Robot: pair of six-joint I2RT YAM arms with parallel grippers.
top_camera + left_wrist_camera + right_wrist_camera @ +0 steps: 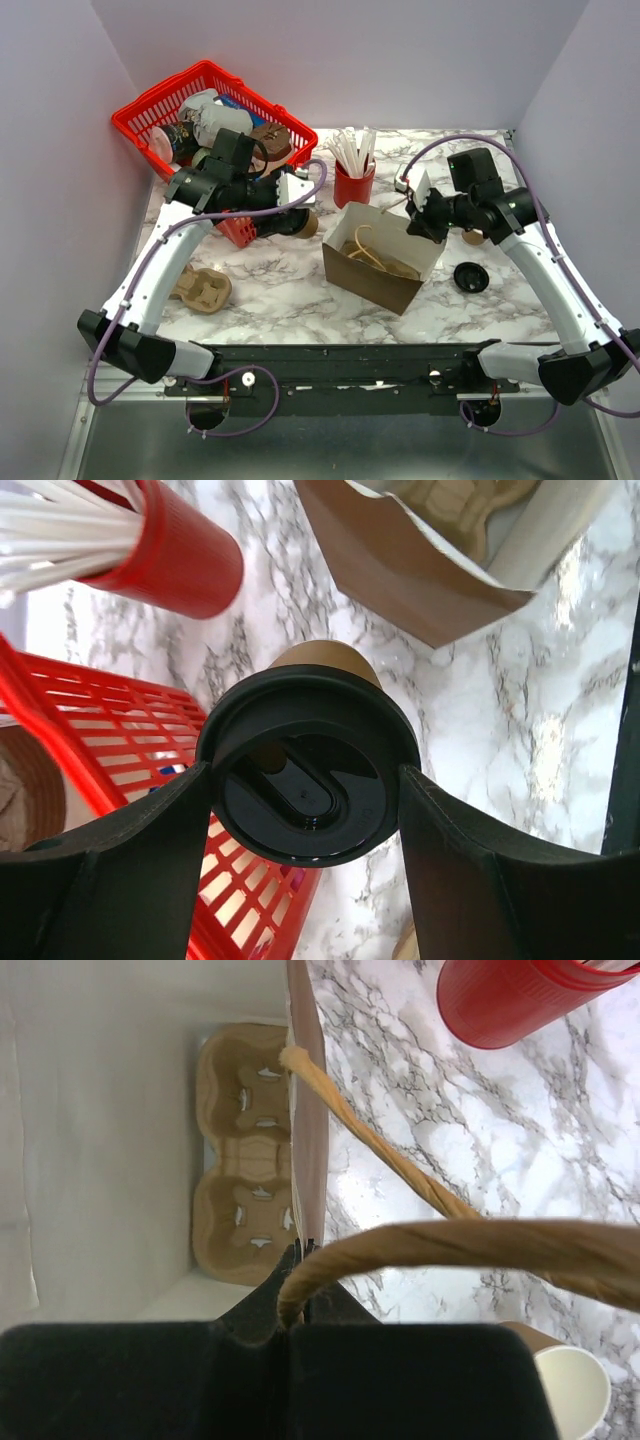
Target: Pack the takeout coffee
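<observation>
The left gripper (305, 785) stands fairly wide, and its two black fingers (150, 850) press on opposite sides of the lid's rim. It holds the takeout coffee (305, 750), a small brown paper cup with a round black plastic lid. The lid faces back toward the wrist and the brown body points away past the fingertips. The cup seems to be held clear of the white marble tabletop (480, 740), though the overhead view is too crowded by the arm to be sure.

Beyond these jaws and off to one side stands a ribbed red plastic cup (175, 555) holding white straws. Beyond them on the other side is the open brown paper bag (400, 570). The red wire shopping basket (110, 730) lies just beside and beneath one finger.

The right gripper (300, 1260) is fully closed and pinches the top edge of the paper bag's side wall between its fingertips. The bag's twisted paper handle (460, 1240) arches right across the front of the jaws. On the inner side of the pinched wall, a tan moulded pulp cup carrier (245, 1150) lies on the bag's floor. On the outer side, close by the gripper body, stands a lidless tan paper cup with a white inside (570, 1390).
</observation>
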